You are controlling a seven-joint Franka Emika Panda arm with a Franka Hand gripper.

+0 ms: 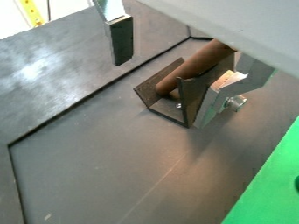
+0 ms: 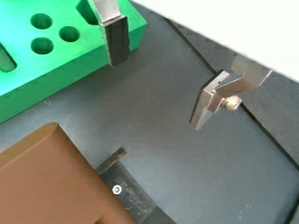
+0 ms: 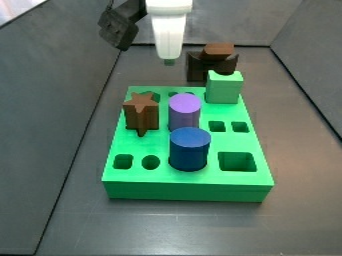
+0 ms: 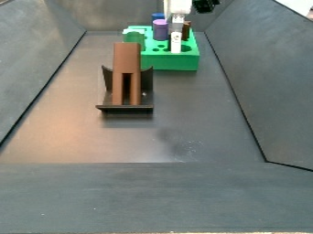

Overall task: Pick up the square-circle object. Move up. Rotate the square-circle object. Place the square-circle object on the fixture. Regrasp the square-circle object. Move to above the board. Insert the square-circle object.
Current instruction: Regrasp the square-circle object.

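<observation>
The square-circle object point(image 4: 126, 64), a brown bar, stands on the dark fixture point(image 4: 123, 105) in front of the green board point(image 4: 171, 57). It also shows as a brown bar point(image 1: 193, 66) leaning in the fixture's bracket point(image 1: 163, 101), and large and close in a wrist view point(image 2: 47, 184). My gripper point(image 1: 162, 92) is open, with nothing between its fingers point(image 2: 114, 42). It hangs in the air apart from the object, near the board's edge point(image 2: 47, 61). In a side view the gripper point(image 3: 167, 48) is up and left of the object point(image 3: 218, 50) and fixture point(image 3: 201, 68).
On the board point(image 3: 134, 178) stand a brown star peg point(image 3: 140, 110), a purple cylinder point(image 3: 185, 108), a blue cylinder point(image 3: 189, 150) and a pale green block point(image 3: 223, 86). Dark sloping walls point(image 4: 49, 73) close in the floor on both sides.
</observation>
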